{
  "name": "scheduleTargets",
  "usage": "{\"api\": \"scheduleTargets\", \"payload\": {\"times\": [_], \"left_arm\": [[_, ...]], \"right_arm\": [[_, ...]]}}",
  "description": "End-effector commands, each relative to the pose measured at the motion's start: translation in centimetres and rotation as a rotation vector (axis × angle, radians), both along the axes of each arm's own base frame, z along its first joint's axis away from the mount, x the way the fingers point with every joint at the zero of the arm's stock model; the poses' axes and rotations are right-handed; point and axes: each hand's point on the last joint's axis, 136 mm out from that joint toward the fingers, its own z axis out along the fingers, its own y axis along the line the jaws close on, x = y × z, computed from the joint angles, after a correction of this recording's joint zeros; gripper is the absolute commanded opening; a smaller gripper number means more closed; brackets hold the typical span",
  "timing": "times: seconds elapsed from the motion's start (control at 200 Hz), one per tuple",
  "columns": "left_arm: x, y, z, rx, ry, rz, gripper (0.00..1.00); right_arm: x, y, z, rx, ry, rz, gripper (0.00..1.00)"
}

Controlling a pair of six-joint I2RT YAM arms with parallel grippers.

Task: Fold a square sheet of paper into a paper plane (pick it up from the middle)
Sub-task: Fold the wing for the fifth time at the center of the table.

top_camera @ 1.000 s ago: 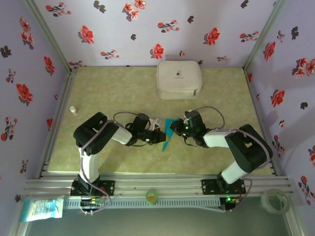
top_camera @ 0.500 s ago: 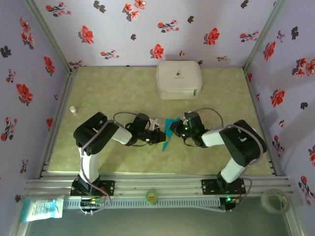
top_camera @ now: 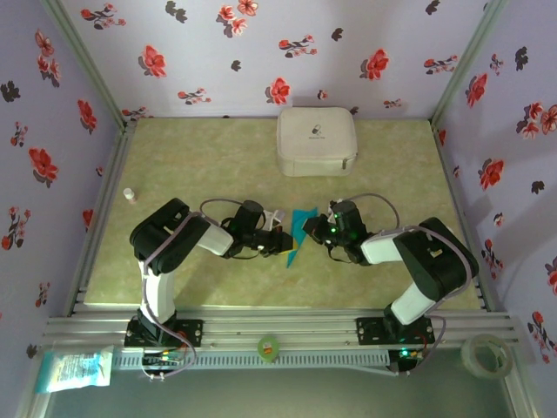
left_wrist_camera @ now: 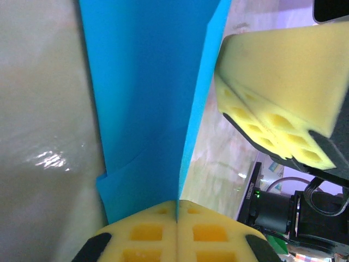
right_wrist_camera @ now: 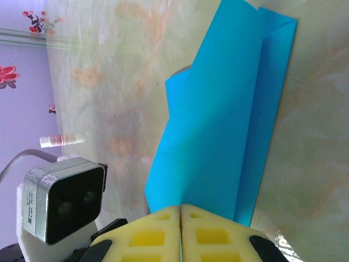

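Mid-fold, centre frame: our left jaws and right jaws pinch the thin turquoise-blue paper sheet (top_camera: 299, 223); wing crease likely next.

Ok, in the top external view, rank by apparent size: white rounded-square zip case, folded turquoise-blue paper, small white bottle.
1. white rounded-square zip case, clearly largest
2. folded turquoise-blue paper, only partly visible
3. small white bottle, tiny
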Motion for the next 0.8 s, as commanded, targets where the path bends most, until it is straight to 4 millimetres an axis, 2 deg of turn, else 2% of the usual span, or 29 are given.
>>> {"api": "scheduleTargets", "payload": {"times": [0.0,0.4,0.795], "left_arm": [[-0.2,1.5,-2.3,0.076,0.071,0.037,0.0],[-0.2,1.7,-2.7,0.087,0.088,0.043,0.0],[-0.1,1.9,-3.1,0.096,0.098,0.052,0.0]], "right_arm": [[0.1,0.5,0.2,0.018,-0.001,0.031,0.08],[1.0,1.2,-0.8,0.025,0.014,0.031,0.07],[0.0,0.1,-3.9,-0.043,0.11,0.006,0.07]]}}
